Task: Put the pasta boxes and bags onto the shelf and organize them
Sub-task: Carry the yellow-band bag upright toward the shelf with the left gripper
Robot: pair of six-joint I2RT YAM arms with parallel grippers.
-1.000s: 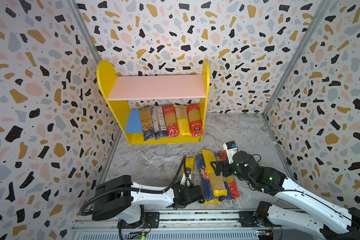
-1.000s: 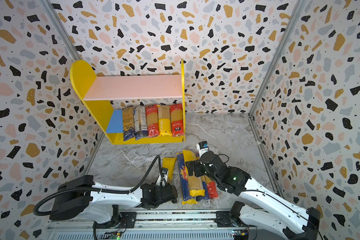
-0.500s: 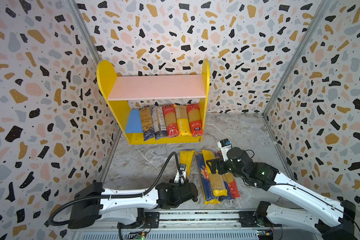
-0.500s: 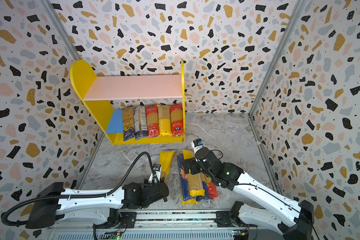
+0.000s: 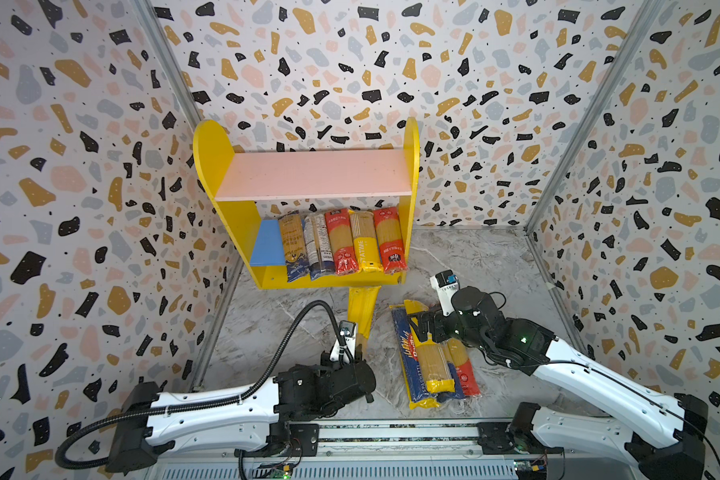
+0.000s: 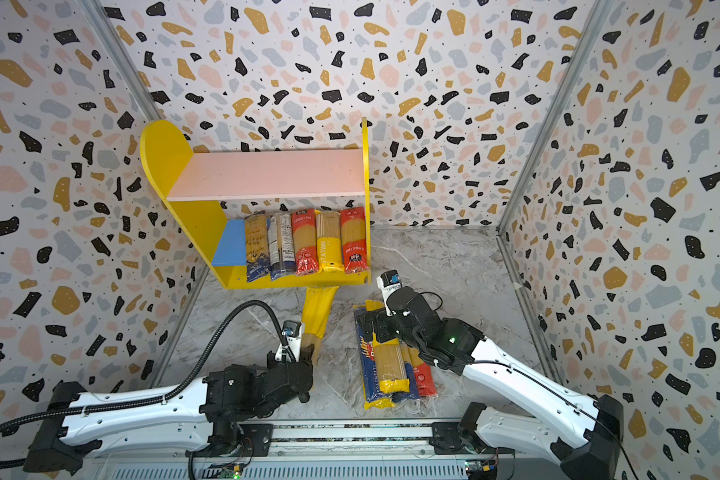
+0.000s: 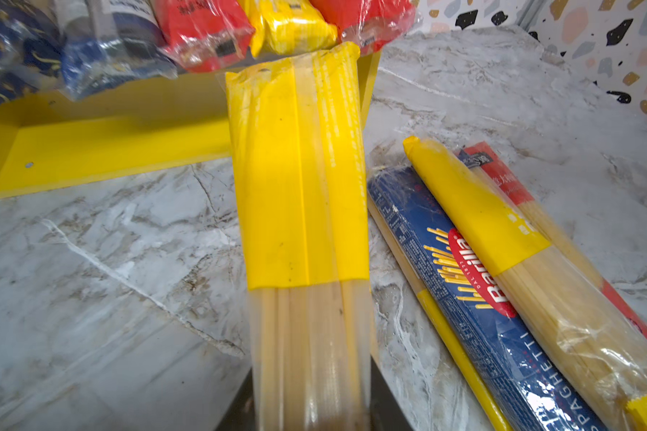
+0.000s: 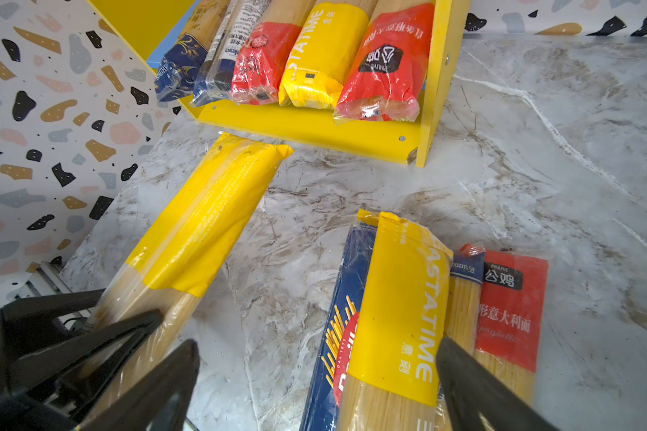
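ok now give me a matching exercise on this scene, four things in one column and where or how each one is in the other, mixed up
Column one
1. plain yellow pack
2. Barilla pack
3. row of five packs
4. right gripper

Column two
a. on the blue lower board of the shelf
b. open, over the Pastatime pack
c. held in the shut left gripper
d. lying on the marble surface

Pairs: 1-c, 2-d, 3-a, 4-b
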